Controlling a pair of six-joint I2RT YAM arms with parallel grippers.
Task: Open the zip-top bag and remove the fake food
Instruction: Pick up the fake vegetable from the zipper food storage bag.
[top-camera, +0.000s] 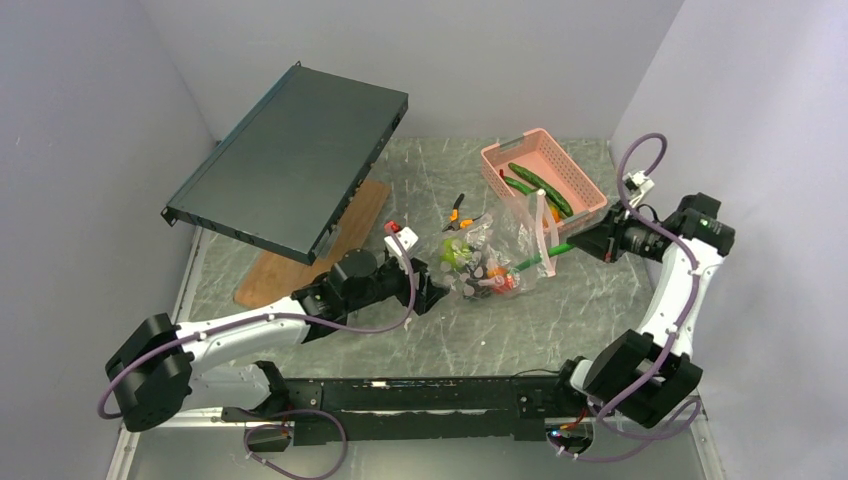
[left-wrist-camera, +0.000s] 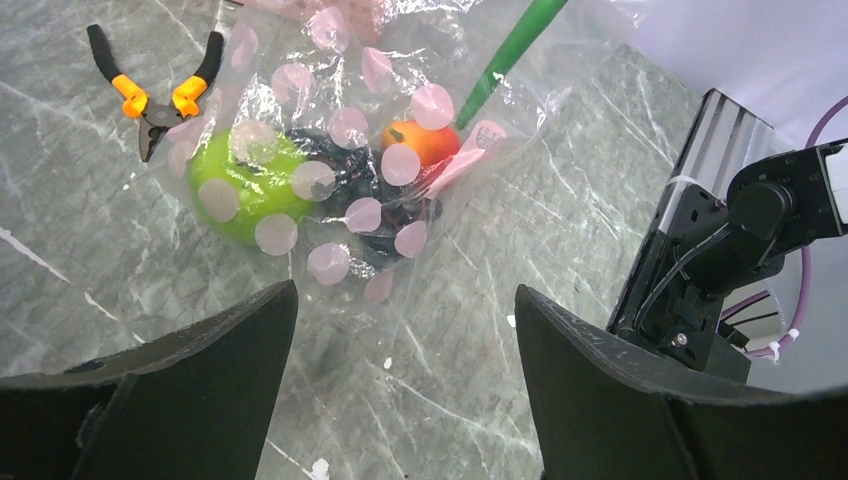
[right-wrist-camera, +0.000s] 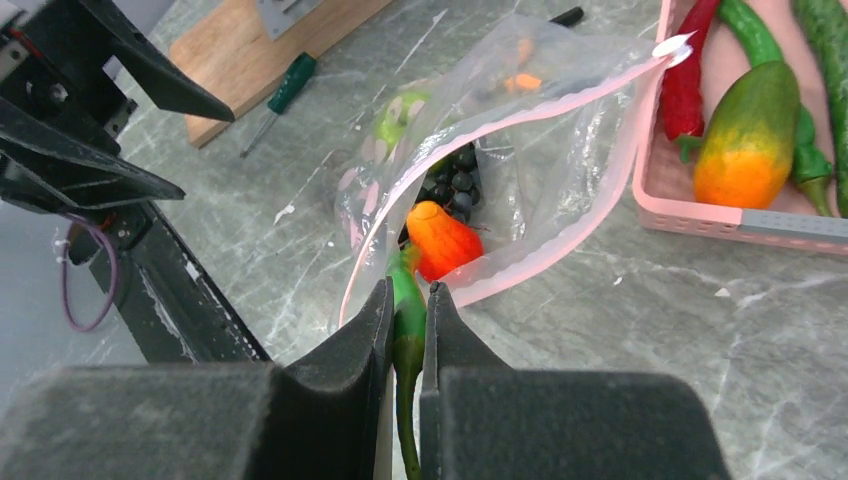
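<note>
1. Left gripper (left-wrist-camera: 405, 310), fingers wide apart, sits just beside the closed end of the clear bag (right-wrist-camera: 570, 170).
2. Mid-table, the bag lies open-mouthed, apple (left-wrist-camera: 235, 190) and grapes (right-wrist-camera: 455, 180) inside.
3. Right gripper (right-wrist-camera: 408, 300) clamps its fingers on a long green vegetable (top-camera: 545, 255) at the mouth.
4. Behind, a pink basket (top-camera: 600, 200) holds cucumbers (top-camera: 540, 185).

A wooden board (top-camera: 285, 270) lies on the grey marbled table (top-camera: 450, 335), with a dark metal panel (top-camera: 290, 160) tilted over its far end. A green-handled screwdriver (right-wrist-camera: 291, 84) lies just beside the board. Orange-handled pliers (top-camera: 458, 215) sit well to the board's right, and a pink basket (top-camera: 578, 166) stands farther right, near the back wall.
</note>
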